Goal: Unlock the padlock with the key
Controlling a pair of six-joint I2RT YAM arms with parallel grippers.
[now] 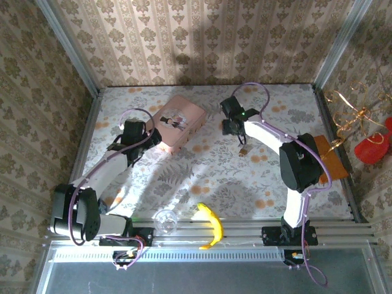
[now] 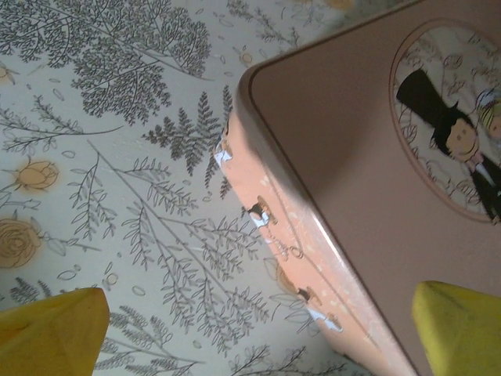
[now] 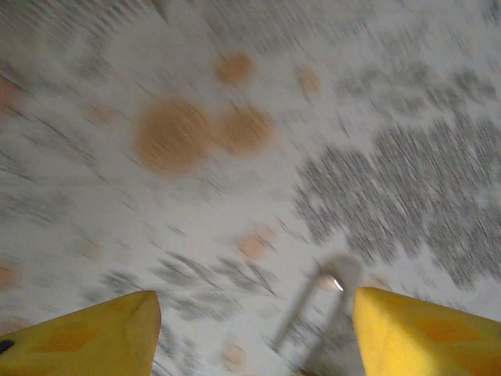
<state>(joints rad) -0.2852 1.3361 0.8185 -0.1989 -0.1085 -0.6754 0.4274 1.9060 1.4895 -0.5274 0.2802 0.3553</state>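
The padlock (image 1: 244, 151) lies on the flowered tablecloth, small and brass-coloured, just on the near side of my right gripper (image 1: 234, 127). In the blurred right wrist view its thin silvery shackle loop (image 3: 313, 313) shows close to the right finger (image 3: 423, 329). The right gripper (image 3: 254, 294) stands open with nothing gripped. My left gripper (image 1: 149, 139) sits at the near left corner of the pink tin (image 1: 177, 122). In the left wrist view the left gripper (image 2: 260, 291) is wide open, over the tin's corner (image 2: 344, 157) and the cloth. The key is out of view.
A yellow banana (image 1: 210, 225) and a small clear cup (image 1: 165, 220) lie near the front rail. An orange-brown pad (image 1: 334, 162) sits at the right edge. Metal frame rails and patterned walls bound the table.
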